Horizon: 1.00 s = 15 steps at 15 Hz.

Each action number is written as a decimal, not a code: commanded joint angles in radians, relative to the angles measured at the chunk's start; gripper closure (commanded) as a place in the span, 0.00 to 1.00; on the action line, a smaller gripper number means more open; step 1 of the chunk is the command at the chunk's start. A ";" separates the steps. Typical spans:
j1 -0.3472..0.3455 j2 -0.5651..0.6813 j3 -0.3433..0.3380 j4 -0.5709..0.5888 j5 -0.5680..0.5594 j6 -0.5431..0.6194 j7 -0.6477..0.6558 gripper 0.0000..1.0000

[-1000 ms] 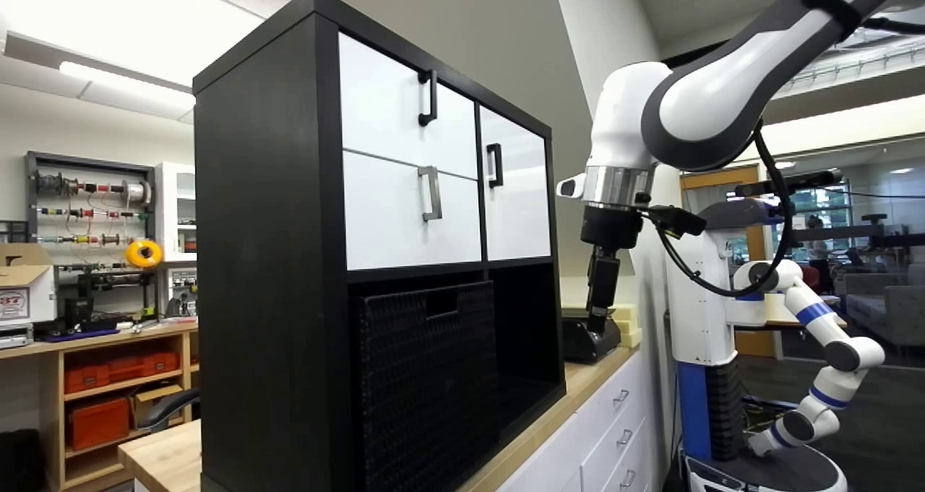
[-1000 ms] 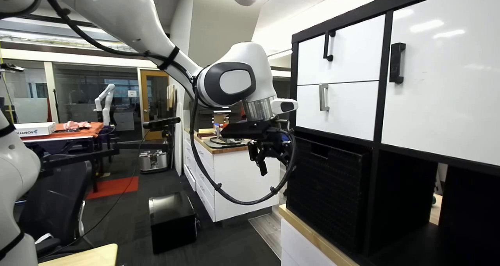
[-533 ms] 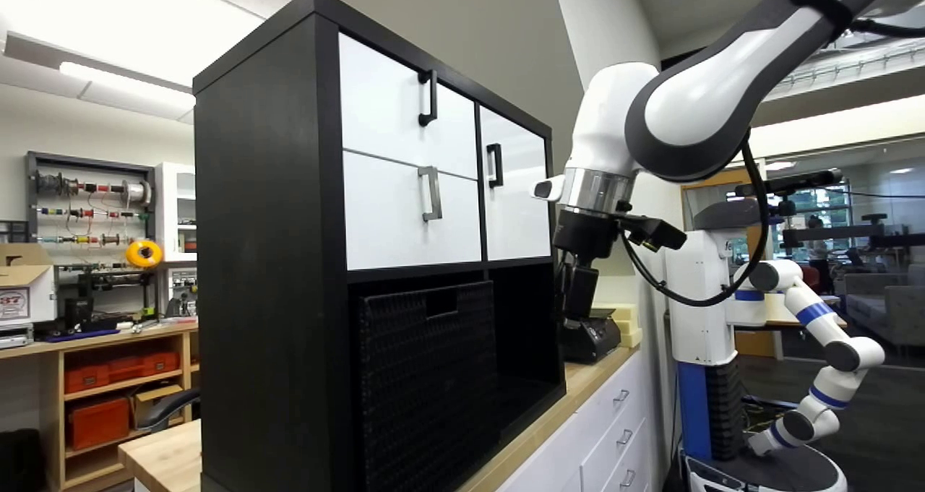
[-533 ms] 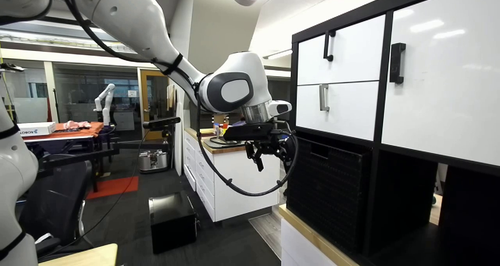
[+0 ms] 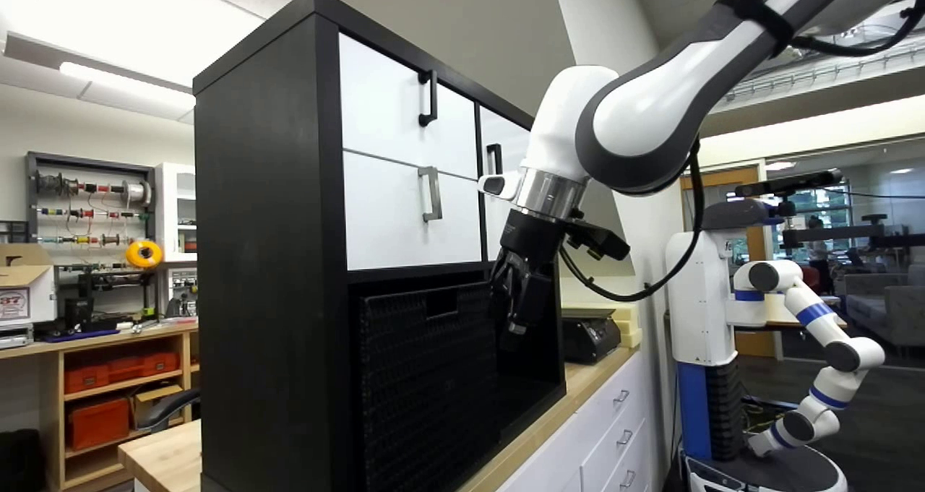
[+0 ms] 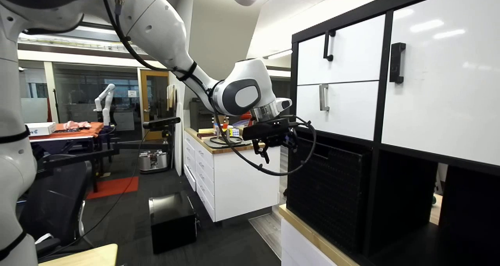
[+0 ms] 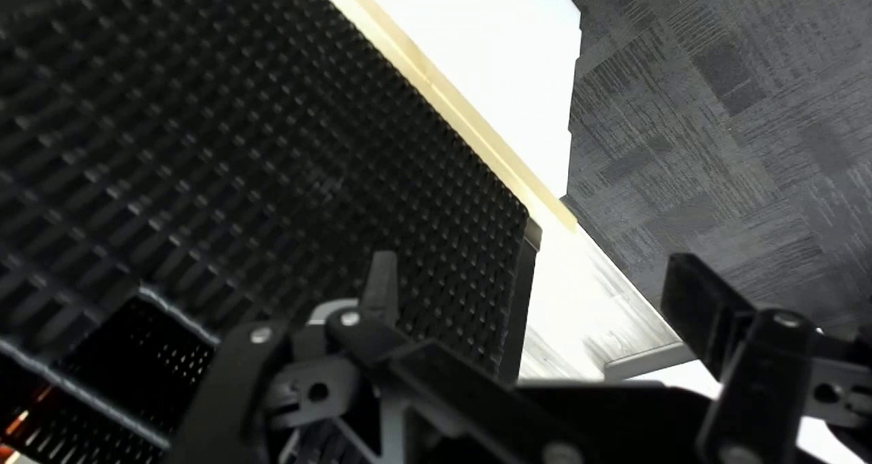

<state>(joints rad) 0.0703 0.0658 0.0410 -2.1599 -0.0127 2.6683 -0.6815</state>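
Gripper point(image 5: 508, 326): in an exterior view it hangs before the black shelf unit point(image 5: 256, 261), pointing between six and seven o'clock, jaws well spread, nothing held.
Wicker basket point(image 5: 426, 398): sits in the unit's lower half, beneath the white drawers point(image 5: 390, 210); its body lies toward eight o'clock from the gripper, the far edge passing behind it.
Hand slot point(image 5: 441, 304): near the basket's top, between nine and ten o'clock from the gripper; long axis close to nine-to-three, the three o'clock end slightly higher.
Panda arm point(image 5: 650, 123): the one near the basket, reaching in from between one and two o'clock; the mobile robot point(image 5: 697, 318) stands well apart at three.
Finger point(image 6: 266, 157): in an exterior view it hangs free in the air; from the gripper the slot lies at three o'clock, the basket's body at four.
Cable loop point(image 6: 281, 174): sags at six o'clock under the gripper, one side crossing in front of the basket.
Silver drawer pull point(image 6: 324, 98): about one o'clock from the gripper, above the slot.
Fingertips point(image 7: 383, 280): wide apart in the wrist view, coming in from six o'clock, one before the woven face, the other over carpet point(image 7: 688, 130).
Slot from the gap: between eight and nine o'clock, axis ten-to-four, well outside the jaws.
Weave contact: none seen; how near the finger comes cannot be told.
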 commanded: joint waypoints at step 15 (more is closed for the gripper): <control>-0.034 0.159 0.060 0.209 0.122 0.152 -0.536 0.00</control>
<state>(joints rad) 0.0604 0.1908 0.0789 -1.9893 0.0694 2.7945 -1.1302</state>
